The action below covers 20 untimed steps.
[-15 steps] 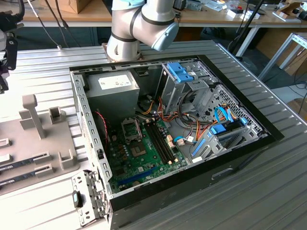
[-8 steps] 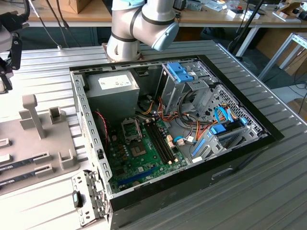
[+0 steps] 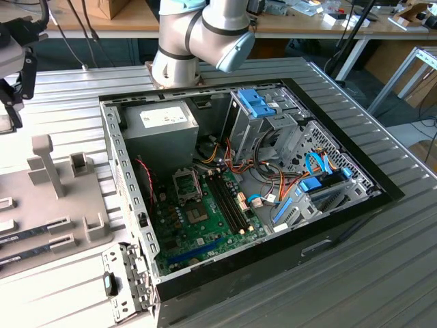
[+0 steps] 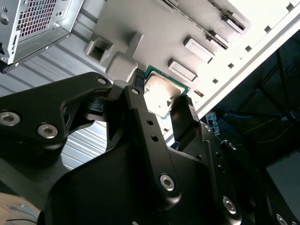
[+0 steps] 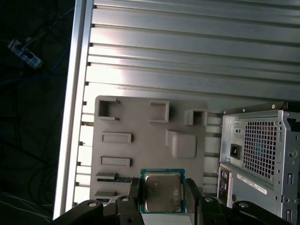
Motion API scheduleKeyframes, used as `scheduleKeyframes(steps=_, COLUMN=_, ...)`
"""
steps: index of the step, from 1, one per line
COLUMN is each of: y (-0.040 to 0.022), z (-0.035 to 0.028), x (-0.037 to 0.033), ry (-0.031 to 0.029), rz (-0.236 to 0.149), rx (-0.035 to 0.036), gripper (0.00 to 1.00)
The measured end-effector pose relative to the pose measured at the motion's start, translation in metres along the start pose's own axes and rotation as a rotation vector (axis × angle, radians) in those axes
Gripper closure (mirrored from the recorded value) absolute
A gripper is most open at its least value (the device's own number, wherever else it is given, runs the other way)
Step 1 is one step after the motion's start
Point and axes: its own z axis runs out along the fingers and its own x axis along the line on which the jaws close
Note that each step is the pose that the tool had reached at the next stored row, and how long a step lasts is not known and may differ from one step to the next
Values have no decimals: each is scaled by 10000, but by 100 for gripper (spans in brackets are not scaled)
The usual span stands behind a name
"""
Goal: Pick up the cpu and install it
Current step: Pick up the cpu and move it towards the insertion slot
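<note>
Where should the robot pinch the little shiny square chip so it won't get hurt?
By two opposite thin edges of the cpu, coming straight at its flat silvery top. It is thin and square, so those edges run parallel for the jaws. The gripper holds it that way here.

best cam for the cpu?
First wrist view: the cpu faces the camera squarely, top plate clear, held by the gripper. Second wrist view shows the cpu tilted, edges behind the gripper. Exterior view: too small to tell.
</note>
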Motion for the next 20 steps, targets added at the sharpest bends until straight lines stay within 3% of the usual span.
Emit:
scheduleKeyframes(steps=13, y=-9, z=10, x=-100, ry=0, rz=-1, rx=0, gripper=53)
scheduleKeyframes(steps=20, y=-18, z=15, x=-214, ry=1, rz=-1, rx=0, gripper=53)
